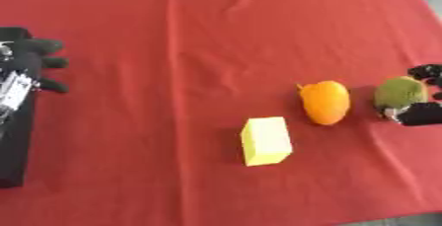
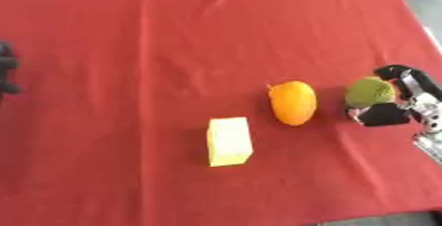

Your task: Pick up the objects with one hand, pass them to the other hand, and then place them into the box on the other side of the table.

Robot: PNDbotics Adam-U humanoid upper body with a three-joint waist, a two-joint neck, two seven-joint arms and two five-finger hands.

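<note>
Right hand [image 2: 399, 96] at right edge, fingers and thumb curled, apparently gripping; left hand [image 1: 33, 64] at left edge, fingers spread.

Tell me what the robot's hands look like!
Both are mostly black with chunky fingers. The left hand has rounded black fingers and a silvery-white patch on its wrist. The right hand mixes black pads with silver and white metal parts along its fingers.

A matt red cloth [image 1: 216, 32], creased, covers the table. The orange fruit [image 2: 293, 102] looks smooth with a slight sheen; the green fruit [image 2: 369, 91] rough; the yellow block [image 2: 230, 141] matt.
</note>
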